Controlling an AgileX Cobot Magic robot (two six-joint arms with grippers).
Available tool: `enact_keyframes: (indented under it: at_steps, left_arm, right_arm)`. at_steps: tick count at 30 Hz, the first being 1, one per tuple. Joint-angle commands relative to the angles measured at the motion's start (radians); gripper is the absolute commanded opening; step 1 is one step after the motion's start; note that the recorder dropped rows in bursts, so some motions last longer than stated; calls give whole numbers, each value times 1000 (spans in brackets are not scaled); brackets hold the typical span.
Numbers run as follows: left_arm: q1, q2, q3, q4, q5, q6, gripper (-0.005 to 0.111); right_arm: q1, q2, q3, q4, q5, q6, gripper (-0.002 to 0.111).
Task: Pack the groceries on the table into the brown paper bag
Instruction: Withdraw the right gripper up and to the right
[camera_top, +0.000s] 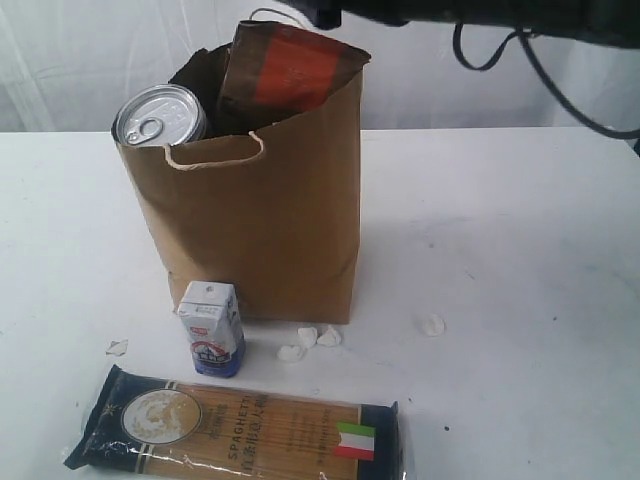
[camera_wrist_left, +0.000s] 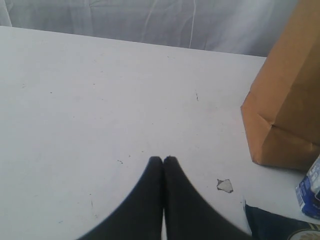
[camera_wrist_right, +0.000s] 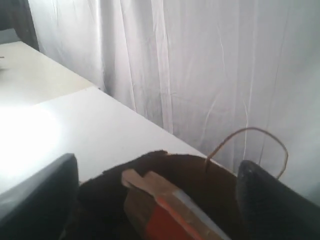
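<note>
One paper bag (camera_top: 260, 230), one can (camera_top: 160, 115), one pouch (camera_top: 295, 70), one carton (camera_top: 211, 330), one spaghetti pack (camera_top: 240, 435), five white scraps (camera_top: 307, 335)

Left end effector (camera_wrist_left: 163, 161) closed; right (camera_wrist_right: 157, 167) apparently spread.

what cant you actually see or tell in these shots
Bag contents, exterior view: its walls hide everything below the can and pouch.
Spaghetti pack, exterior view: the bottom edge cuts it off.
Carton print, exterior view: too small to read.
Pouch, right wrist view: only its top shows; the dark bag hides the rest.
</note>
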Motion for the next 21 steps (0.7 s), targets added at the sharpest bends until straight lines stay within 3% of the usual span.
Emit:
enact_keyframes:
  at_steps: [1, 6, 8, 10, 11, 13, 16, 17, 19, 21]
  left_arm:
    - [-4, -4, 3, -9, -9, -23, 0]
    - [-4, -4, 3, -9, -71, -23, 0]
    - [-4, -4, 3, -9, -213, -23, 0]
    - [-4, -4, 3, -9, -333, -23, 0]
    - [-4, -4, 3, -9, -393, -23, 0]
    - [-4, -4, 3, -9, -439, -23, 0]
    - [-4, -4, 3, -9, -444, -13, 0]
    - [-4, -4, 3, -9, -440, 2, 0]
    - [-4, -4, 3, -9, -425, 117, 0]
    - [-2, -4, 3, -7, -450, 245, 0]
  right_arm:
    - [0, -89, -2, -39, 14, 4, 80]
    - [0, -166, -2, -364, -41, 101, 77]
    - [-3, -203, -2, -660, -105, 294, 62]
    - [-3, -252, -2, -1023, -144, 589, 38]
    - [-3, -286, -2, -1263, -129, 798, 18]
    - [-3, -330, -2, -1604, -32, 1067, 0]
    - [-7, -349, 9, -1988, 256, 1463, 0]
    - [-16, -351, 28, -2031, 290, 1542, 0]
    - [-40, -404, 155, -2053, 204, 1677, 0]
    - [-43, -545, 422, -2050, -140, 1838, 0]
